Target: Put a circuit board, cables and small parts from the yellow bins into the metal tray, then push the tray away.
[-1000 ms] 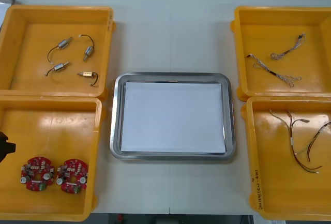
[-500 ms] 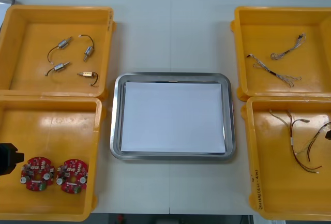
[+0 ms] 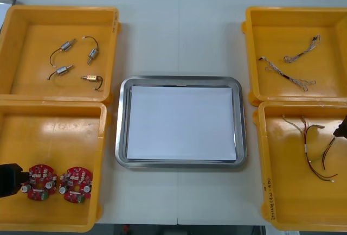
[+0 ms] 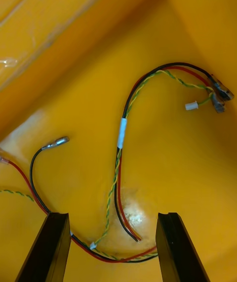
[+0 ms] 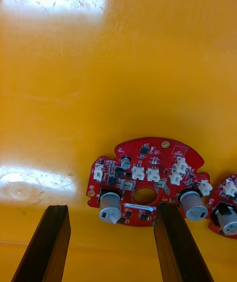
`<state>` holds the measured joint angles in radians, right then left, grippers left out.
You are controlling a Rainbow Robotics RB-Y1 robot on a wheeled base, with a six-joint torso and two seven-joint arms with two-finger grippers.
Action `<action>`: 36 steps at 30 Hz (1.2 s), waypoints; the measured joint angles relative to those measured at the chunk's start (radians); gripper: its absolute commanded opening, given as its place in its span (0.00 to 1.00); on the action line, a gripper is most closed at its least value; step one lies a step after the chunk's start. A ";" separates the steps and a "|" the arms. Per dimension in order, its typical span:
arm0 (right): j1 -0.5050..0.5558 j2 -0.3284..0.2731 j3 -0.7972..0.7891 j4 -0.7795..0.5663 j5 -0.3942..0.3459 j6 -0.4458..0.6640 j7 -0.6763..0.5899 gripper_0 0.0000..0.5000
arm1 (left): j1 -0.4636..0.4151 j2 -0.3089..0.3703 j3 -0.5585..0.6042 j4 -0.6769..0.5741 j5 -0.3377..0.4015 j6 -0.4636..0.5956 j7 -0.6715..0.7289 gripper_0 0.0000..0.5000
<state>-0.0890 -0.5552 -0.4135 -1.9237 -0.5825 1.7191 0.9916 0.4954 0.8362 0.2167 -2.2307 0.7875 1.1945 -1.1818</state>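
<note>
Two round red circuit boards (image 3: 39, 182) (image 3: 76, 184) lie in the near left yellow bin (image 3: 59, 132). My left gripper (image 3: 10, 179) hangs at that bin's left side, right beside the left board. In the left wrist view it (image 5: 111, 209) is open, and the near edge of one board (image 5: 148, 178) lies between its fingers, with the other board (image 5: 226, 208) off to one side. My right gripper (image 3: 342, 129) is over the near right bin (image 3: 293, 197), open (image 4: 112, 215) above the red and yellow cables (image 4: 121, 134) (image 3: 314, 151). The metal tray (image 3: 120, 132), white inside, holds nothing.
Small metal parts (image 3: 76, 61) with short wires lie in the far left bin. Twisted cables (image 3: 290, 72) lie in the far right bin. The tray stands mid-table between the bins, with bare table beyond it and in front of it.
My left gripper has slid in from the bin's left edge, nearer and rightward up to the left board. My right gripper has come into the front view at the near right bin's edge.
</note>
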 measured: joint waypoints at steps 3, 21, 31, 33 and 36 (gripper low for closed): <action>-0.003 0.000 0.005 0.019 0.001 -0.021 0.000 1.00 | 0.000 0.000 -0.022 0.023 -0.009 -0.029 0.000 1.00; -0.003 0.000 0.042 0.122 0.007 -0.137 0.000 1.00 | 0.006 0.000 -0.121 0.096 -0.047 -0.131 0.000 1.00; -0.003 0.000 0.042 0.136 0.027 -0.162 0.000 1.00 | 0.020 0.000 -0.130 0.099 -0.063 -0.147 -0.001 0.82; -0.003 0.000 0.042 0.150 0.027 -0.176 0.000 1.00 | 0.021 0.000 -0.130 0.099 -0.066 -0.150 -0.001 0.69; -0.003 0.000 0.042 0.161 0.027 -0.181 0.000 1.00 | 0.021 0.000 -0.130 0.099 -0.068 -0.157 -0.001 0.26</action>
<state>-0.0925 -0.5549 -0.3718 -1.7624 -0.5557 1.5376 0.9916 0.5168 0.8362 0.0870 -2.1313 0.7193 1.0373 -1.1824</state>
